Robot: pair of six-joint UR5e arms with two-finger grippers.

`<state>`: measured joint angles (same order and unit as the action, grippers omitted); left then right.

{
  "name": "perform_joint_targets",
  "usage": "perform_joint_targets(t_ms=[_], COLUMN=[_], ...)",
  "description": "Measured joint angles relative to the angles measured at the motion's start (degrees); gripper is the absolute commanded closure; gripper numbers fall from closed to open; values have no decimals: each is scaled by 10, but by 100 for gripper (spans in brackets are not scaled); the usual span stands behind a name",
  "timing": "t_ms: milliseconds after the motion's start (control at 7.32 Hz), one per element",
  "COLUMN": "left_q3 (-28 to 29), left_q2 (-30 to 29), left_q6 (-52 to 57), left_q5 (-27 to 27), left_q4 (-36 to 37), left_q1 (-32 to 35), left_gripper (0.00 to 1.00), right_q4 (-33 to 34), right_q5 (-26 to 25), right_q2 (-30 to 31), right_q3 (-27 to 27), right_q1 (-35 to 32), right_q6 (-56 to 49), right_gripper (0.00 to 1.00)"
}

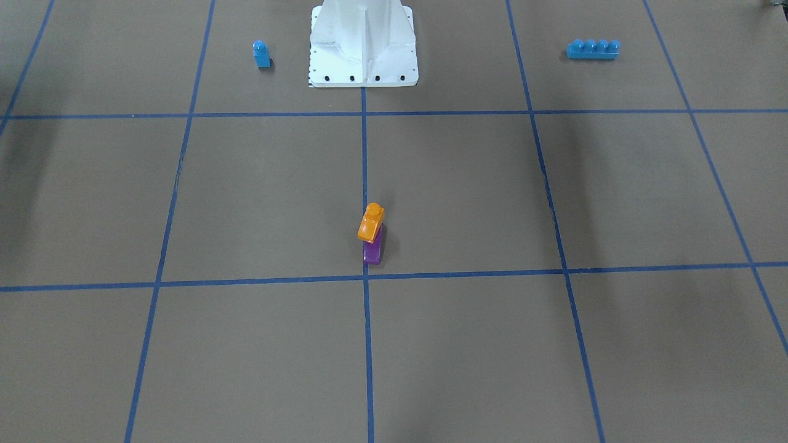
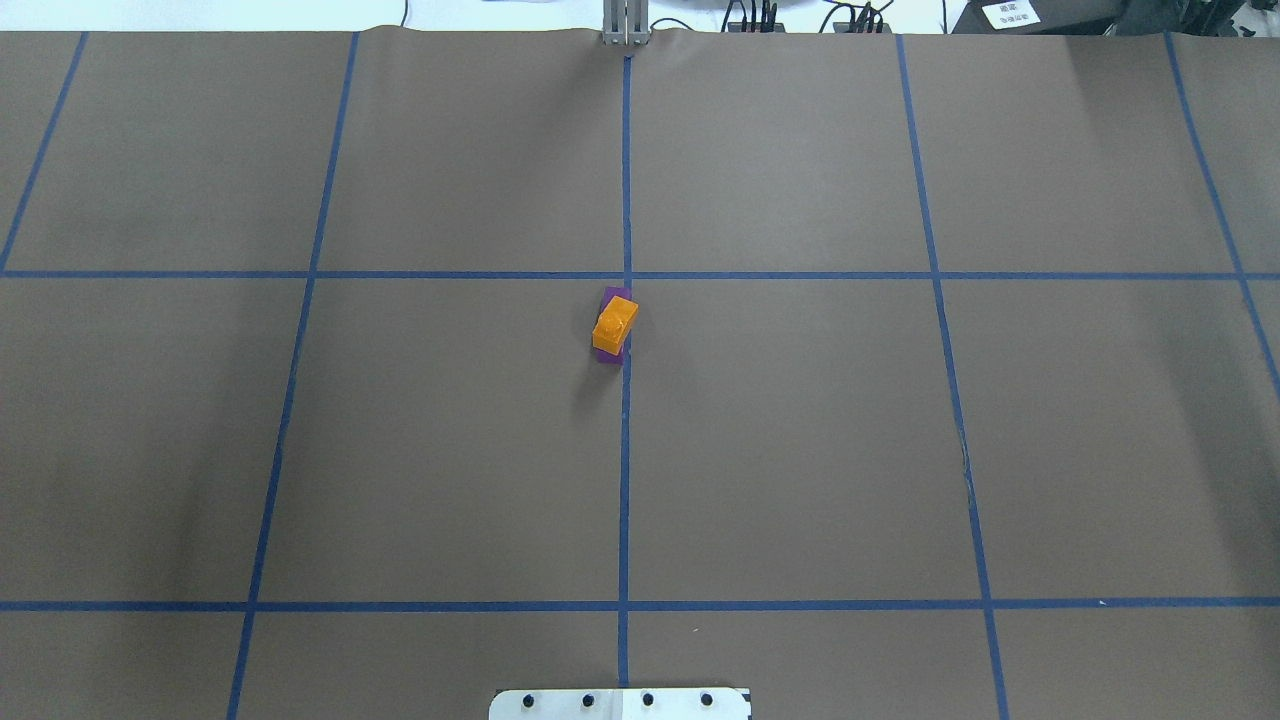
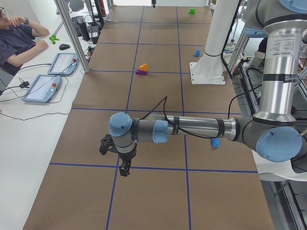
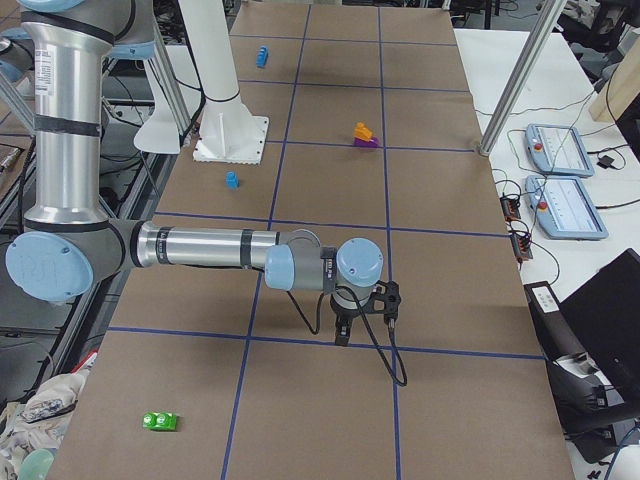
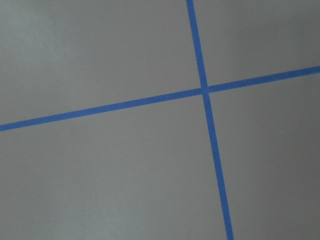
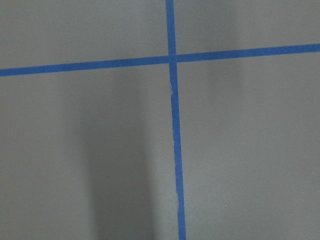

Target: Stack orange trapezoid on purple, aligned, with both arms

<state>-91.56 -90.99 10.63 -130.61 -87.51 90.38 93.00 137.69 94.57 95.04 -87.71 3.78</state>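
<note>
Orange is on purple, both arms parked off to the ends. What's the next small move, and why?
Probably bring the left tool over to twist the glossy orange plastic trapezoid brick square. In the overhead view it looks rotated on the glossy purple plastic brick, with purple showing at both ends.

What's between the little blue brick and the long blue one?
The white pedestal base stands between the little blue brick and long blue brick, front-facing view.

Orange trapezoid [image 1: 371, 223] atop purple brick [image 1: 372, 251], stud up, skewed slightly off purple's line; stack just beside centre tape line [image 1: 365, 154]. Left arm [image 3: 192, 128], right arm [image 4: 210, 247] well apart.
</note>
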Motion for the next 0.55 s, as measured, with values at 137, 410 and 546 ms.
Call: perform_joint_targets(t_ms=[137, 410, 546], left_q3=[1, 1, 2], left_q2=[-1, -1, -1], left_q6=[0, 0, 0], left_q5=[0, 0, 0], left_q4=[0, -1, -2], left_q1=[0, 0, 0], left_gripper=[0, 0, 0], right_q4=[21, 34, 35], right_q5=[-5, -12, -13], right_q2=[-5, -9, -10], right_q3=[-1, -4, -7], right_q1=[-4, -21, -29], right_q6=[-27, -81, -102], right_gripper=[0, 0, 0])
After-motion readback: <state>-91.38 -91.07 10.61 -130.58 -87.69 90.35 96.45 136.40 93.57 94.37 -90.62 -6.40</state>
